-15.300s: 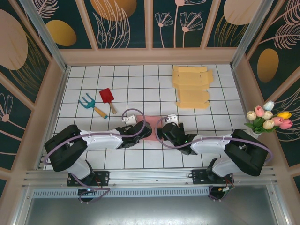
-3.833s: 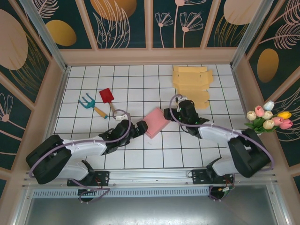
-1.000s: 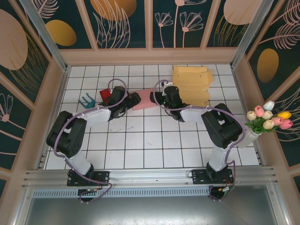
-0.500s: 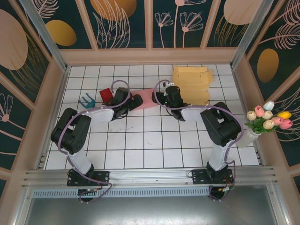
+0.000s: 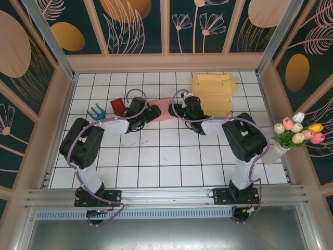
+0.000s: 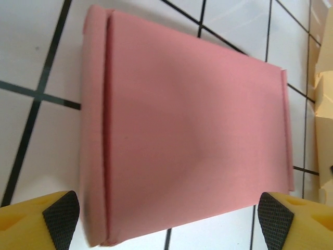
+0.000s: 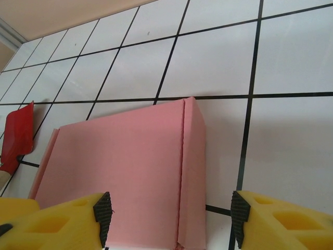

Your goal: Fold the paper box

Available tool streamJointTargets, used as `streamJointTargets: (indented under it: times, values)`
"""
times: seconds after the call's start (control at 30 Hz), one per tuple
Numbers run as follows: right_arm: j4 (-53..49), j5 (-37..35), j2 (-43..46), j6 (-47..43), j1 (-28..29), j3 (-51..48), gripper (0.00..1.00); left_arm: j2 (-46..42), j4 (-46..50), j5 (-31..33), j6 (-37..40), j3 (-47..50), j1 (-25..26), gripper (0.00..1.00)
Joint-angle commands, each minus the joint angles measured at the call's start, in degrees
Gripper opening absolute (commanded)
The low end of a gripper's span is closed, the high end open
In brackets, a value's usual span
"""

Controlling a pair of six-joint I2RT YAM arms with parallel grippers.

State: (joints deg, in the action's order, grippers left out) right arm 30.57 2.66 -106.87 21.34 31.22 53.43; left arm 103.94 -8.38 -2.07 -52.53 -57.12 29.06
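pink paper box [image 6: 192,140], apparently closed, contents hidden

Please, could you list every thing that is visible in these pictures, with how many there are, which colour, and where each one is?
box: one, pink, folded shut, lying flat at the far middle of the table, between the two grippers
cardboard sheets: one pile, number unclear, yellow, far right
shovel: one, red, far left
rake: one, teal, left of the shovel
tulips: one bunch, pink, white and yellow, right side by the wall
table: one, white tiles with black lines
left gripper: one, yellow and black, jaws wide, at the box's left end
right gripper: one, yellow and black, jaws apart, at the box's right end
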Motion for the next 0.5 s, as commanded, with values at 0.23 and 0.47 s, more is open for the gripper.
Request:
streamJointTargets:
  times: [0.23,0.47]
  values:
    - [0.0,5.1,-3.6,2.1,-2.5,1.0,0.65,6.1,-0.4,-0.5,-1.4,-5.5,0.6,0.91]
    - [0.0,6.6,-3.3,2.7,-3.2,0.7,0.66,8.8,1.3,0.1,-1.0,-8.8,0.6,0.91]
